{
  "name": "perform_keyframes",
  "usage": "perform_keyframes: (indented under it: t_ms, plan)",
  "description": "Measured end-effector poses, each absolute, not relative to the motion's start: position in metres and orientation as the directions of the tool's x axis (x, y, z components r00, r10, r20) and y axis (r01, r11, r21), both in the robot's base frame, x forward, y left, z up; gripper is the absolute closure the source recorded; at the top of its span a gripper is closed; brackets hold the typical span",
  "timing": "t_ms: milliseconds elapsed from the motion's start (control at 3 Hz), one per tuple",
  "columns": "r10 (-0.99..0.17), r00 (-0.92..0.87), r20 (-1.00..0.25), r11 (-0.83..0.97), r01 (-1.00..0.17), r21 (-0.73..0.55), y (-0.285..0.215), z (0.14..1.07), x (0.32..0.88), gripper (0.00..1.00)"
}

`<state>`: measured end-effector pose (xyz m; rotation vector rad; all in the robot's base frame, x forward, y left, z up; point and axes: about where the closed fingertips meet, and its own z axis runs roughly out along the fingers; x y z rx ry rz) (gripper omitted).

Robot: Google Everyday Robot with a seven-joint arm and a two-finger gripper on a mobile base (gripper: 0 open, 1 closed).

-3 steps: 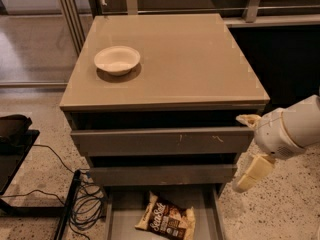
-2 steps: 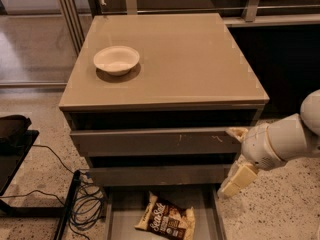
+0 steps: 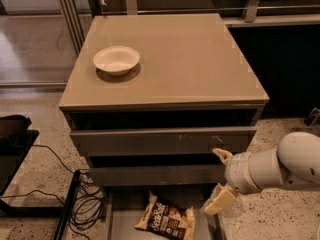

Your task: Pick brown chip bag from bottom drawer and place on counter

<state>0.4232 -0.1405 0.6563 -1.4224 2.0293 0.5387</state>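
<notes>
Brown chip bag point(image 3: 166, 220) lies in the bottom drawer point(image 3: 122, 226); gripper point(image 3: 212, 182) hovers just right, fingers point(image 3: 220, 200) spread, empty.

Bottom drawer point(image 3: 124, 216): near part cut by the lower edge; right wall partly behind the gripper point(image 3: 221, 179), which hangs at the near right corner of the cabinet point(image 3: 160, 143), fingers spread, arm point(image 3: 280, 166) running off the right edge.
Brown chip bag point(image 3: 167, 220): near end cut off; small print illegible.
Black object point(image 3: 12, 129), left: cropped, unidentifiable.
</notes>
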Motion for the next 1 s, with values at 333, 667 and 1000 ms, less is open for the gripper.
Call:
perform_keyframes:
  t_ms: [333,667,1000]
  plan:
    - [-0.727,-0.174,-0.664,0.322,-0.941,-0.106,-0.134,0.627,0.424,0.0]
    - [-0.771,-0.131,-0.623,0.303,-0.936,-0.178,-0.138,0.611,0.436,0.0]
    - [-0.769,-0.127,-0.627,0.295,-0.94,-0.172,-0.136,0.604,0.437,0.0]
